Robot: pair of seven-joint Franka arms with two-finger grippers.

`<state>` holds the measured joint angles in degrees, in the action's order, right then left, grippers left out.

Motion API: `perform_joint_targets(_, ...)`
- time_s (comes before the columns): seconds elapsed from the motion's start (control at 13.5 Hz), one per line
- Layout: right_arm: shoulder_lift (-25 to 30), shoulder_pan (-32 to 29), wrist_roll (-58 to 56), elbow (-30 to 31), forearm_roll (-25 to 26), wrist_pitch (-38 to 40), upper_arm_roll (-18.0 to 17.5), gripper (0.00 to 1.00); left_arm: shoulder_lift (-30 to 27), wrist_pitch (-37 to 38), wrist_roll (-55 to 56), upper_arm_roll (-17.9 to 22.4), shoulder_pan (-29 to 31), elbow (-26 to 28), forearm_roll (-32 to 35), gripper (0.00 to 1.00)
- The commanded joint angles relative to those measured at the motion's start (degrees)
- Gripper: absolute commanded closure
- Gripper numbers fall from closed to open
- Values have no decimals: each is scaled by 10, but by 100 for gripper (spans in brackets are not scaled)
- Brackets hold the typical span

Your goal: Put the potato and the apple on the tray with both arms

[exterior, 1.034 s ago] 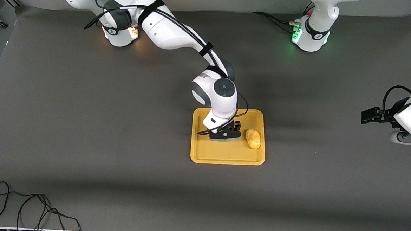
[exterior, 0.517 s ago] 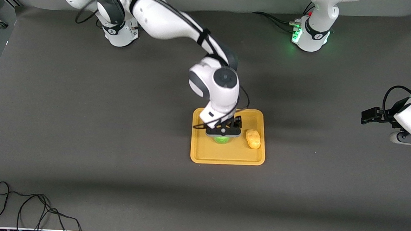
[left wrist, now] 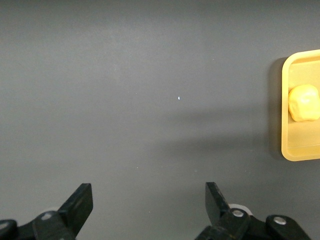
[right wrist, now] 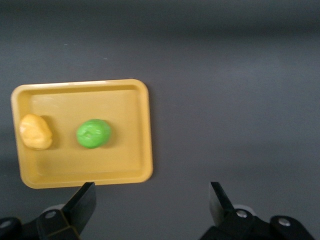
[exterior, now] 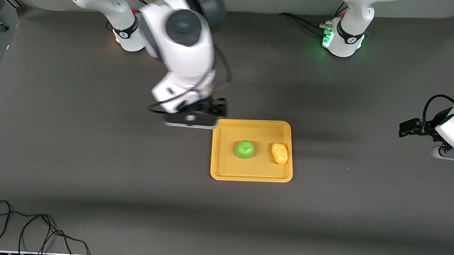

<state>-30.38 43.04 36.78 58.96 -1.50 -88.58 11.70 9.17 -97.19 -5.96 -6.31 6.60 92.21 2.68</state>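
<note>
The orange-yellow tray [exterior: 225, 166] lies mid-table. The green apple [exterior: 245, 149] rests on it near the middle. The yellow-orange potato [exterior: 279, 153] lies beside the apple, toward the left arm's end. My right gripper [exterior: 190, 121] is open and empty, raised over the bare table just off the tray's corner toward the right arm's end. Its wrist view shows the gripper [right wrist: 151, 195], tray [right wrist: 125, 170], apple [right wrist: 93, 133] and potato [right wrist: 35, 132]. My left gripper [exterior: 449, 152] waits open and empty at the left arm's end. Its wrist view shows the gripper [left wrist: 148, 192], the tray's edge [left wrist: 300, 152] and the potato [left wrist: 304, 102].
The dark grey table mat [exterior: 93, 155] surrounds the tray. A loose black cable [exterior: 31, 230] lies near the table's front edge toward the right arm's end. The two arm bases stand along the table's back edge.
My right gripper has let go of the apple, risen and swung off the tray toward the right arm's end. The apple stays on the tray. The left arm has not moved.
</note>
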Motion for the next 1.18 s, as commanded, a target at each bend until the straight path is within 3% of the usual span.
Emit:
perform_joint_targets(0.0, 127, -9, -70, 154, 13, -7, 29, 0, 5, 10, 0, -1, -1, -13, 2, 0)
perform_joint_targets(0.15, 192, -23, -132, 220, 13, -13, 60, 0, 5, 9, 1, -1, -1, -13, 2, 0)
perform_joint_targets(0.3, 233, -92, -196, 258, 13, -16, 46, 0, 5, 8, 1, -1, 0, -13, 2, 0)
perform_joint_targets(0.44, 259, -172, -260, 280, 13, -16, 17, 0, 6, 8, 0, -1, 1, -12, 2, 0)
perform_joint_targets(0.59, 279, -266, -310, 301, 13, -16, -34, 0, 6, 8, -2, -1, 2, -12, 2, 0)
perform_joint_targets(0.74, 283, -368, -373, 302, 13, -16, -88, 0, 8, 8, -5, -1, 2, -12, 2, 0)
perform_joint_targets(0.89, 283, -447, -412, 302, 13, -15, -120, 0, 8, 10, -7, -1, 3, -13, 2, 0)
perform_joint_targets(1.11, 283, -458, -416, 301, 17, -13, -109, 0, 10, 7, -8, -1, 3, -12, 2, 0)
